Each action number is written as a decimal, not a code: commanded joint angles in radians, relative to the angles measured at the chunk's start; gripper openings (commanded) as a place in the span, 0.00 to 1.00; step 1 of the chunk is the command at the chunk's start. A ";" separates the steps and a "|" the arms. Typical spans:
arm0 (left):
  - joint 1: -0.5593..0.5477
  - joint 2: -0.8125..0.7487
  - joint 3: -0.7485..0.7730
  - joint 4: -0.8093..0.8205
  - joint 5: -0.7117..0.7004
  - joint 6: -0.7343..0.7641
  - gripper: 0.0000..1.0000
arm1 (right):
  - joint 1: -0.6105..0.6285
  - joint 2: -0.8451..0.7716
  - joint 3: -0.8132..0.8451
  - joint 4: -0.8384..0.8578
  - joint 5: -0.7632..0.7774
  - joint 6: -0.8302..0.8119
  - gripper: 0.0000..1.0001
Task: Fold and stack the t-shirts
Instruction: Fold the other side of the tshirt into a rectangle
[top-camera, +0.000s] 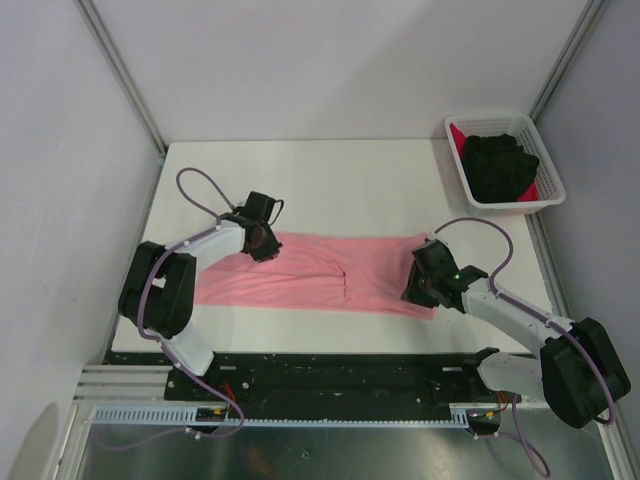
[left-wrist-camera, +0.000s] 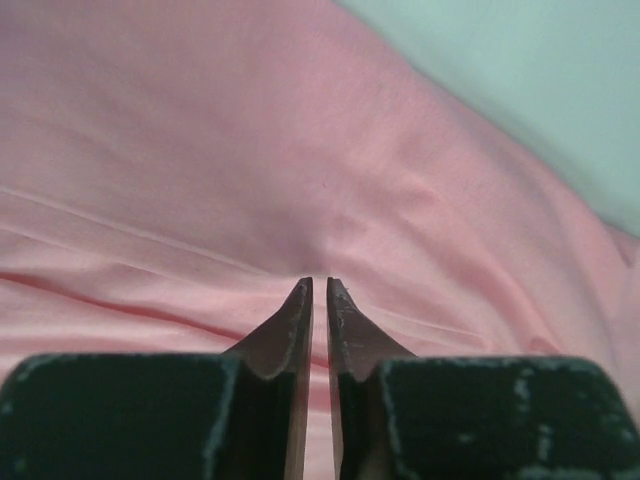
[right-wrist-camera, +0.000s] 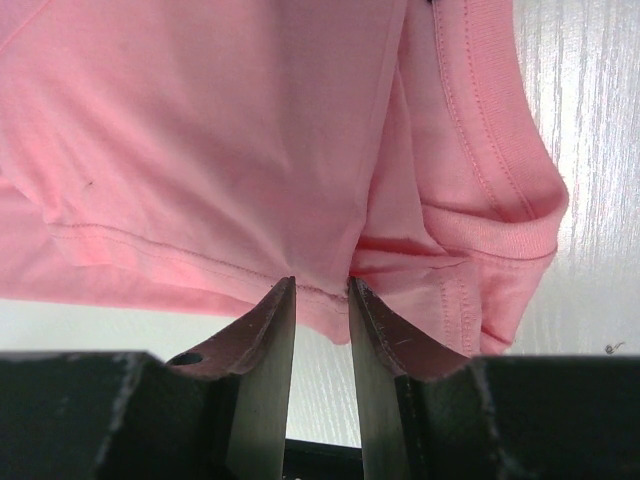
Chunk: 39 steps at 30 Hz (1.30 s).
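The salmon-pink t-shirt (top-camera: 320, 270) lies as a long flat strip across the table's near half. My left gripper (top-camera: 262, 240) sits at its far left edge. In the left wrist view the jaws (left-wrist-camera: 320, 282) are nearly closed and just over the pink cloth (left-wrist-camera: 250, 150). My right gripper (top-camera: 418, 285) is at the strip's right end. In the right wrist view (right-wrist-camera: 322, 285) its jaws are part open over the stitched hem of the shirt (right-wrist-camera: 200, 130), beside a folded sleeve cuff (right-wrist-camera: 500, 230). The black t-shirt (top-camera: 498, 165) and the red t-shirt (top-camera: 460, 133) lie bunched in the basket.
A white lattice basket (top-camera: 490, 117) stands at the table's far right corner. The white table (top-camera: 330, 185) is bare behind the pink strip. Grey walls and metal posts close in the left, back and right sides.
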 joint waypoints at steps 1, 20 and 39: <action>-0.009 -0.037 0.032 0.009 -0.035 0.036 0.20 | -0.003 -0.012 -0.004 0.013 0.019 -0.004 0.32; -0.026 0.057 0.056 0.008 -0.060 0.034 0.25 | -0.007 -0.006 -0.007 0.010 0.022 -0.006 0.32; -0.025 -0.042 0.017 -0.029 -0.119 0.057 0.00 | -0.016 0.007 -0.006 0.019 0.021 -0.010 0.32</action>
